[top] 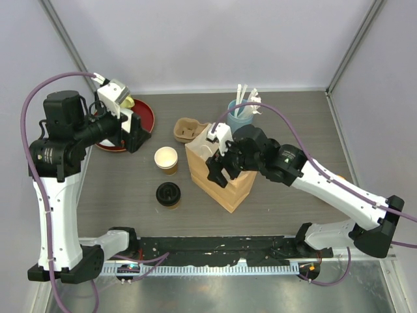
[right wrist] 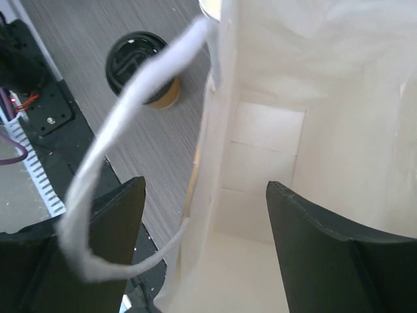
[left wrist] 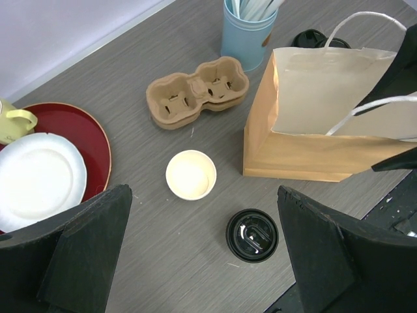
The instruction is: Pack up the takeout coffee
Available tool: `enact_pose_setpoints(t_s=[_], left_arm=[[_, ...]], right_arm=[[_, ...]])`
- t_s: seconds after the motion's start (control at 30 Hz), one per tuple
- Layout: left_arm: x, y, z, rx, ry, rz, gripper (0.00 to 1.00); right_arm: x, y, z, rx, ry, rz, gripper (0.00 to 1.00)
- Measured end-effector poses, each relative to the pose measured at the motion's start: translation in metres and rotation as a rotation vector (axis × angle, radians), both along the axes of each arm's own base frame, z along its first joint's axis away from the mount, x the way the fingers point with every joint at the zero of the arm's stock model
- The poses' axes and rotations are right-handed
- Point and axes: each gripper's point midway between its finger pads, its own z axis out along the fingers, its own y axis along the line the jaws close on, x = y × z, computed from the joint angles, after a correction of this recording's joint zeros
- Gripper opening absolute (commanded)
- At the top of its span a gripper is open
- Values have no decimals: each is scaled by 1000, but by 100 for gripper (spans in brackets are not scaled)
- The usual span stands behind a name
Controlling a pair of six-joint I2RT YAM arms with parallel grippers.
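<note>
One takeout coffee, a tan paper cup with a black sip lid [top: 169,194] [left wrist: 253,235] [right wrist: 140,65], stands on the table left of the brown paper bag [top: 225,186] [left wrist: 306,153]. My right gripper [top: 221,175] [right wrist: 205,186] is open over the bag's mouth. One finger is outside the bag's wall and the other inside, with the white handle [right wrist: 124,124] looping past the outer finger. The bag's pale floor [right wrist: 260,163] shows nothing on it. My left gripper [top: 135,137] [left wrist: 203,190] hangs open and holds nothing, high at the far left by the red plate.
A lidless tan cup [top: 166,160] [left wrist: 190,175] stands beside the lidded one. A cardboard cup carrier [top: 189,129] [left wrist: 197,91] and a blue cup of stirrers [top: 241,114] [left wrist: 247,39] sit further back. A red plate [top: 144,112] [left wrist: 71,127] holds a white plate [left wrist: 39,176] and a yellow mug [left wrist: 13,120]. A black lid [left wrist: 319,39] peeks from behind the bag.
</note>
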Motion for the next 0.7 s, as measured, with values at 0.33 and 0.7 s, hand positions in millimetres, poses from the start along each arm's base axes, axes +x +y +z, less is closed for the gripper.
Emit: enact_pose_setpoints(t_s=[0.33,0.7], left_arm=[[-1,-2,-1,-3,2,-11,99],[-1,-2,-2,-4,5,-15,98]], right_arm=[[-5,-12,100,179,-120,-25,91],[97,-184,133,182,-294,-743,76]])
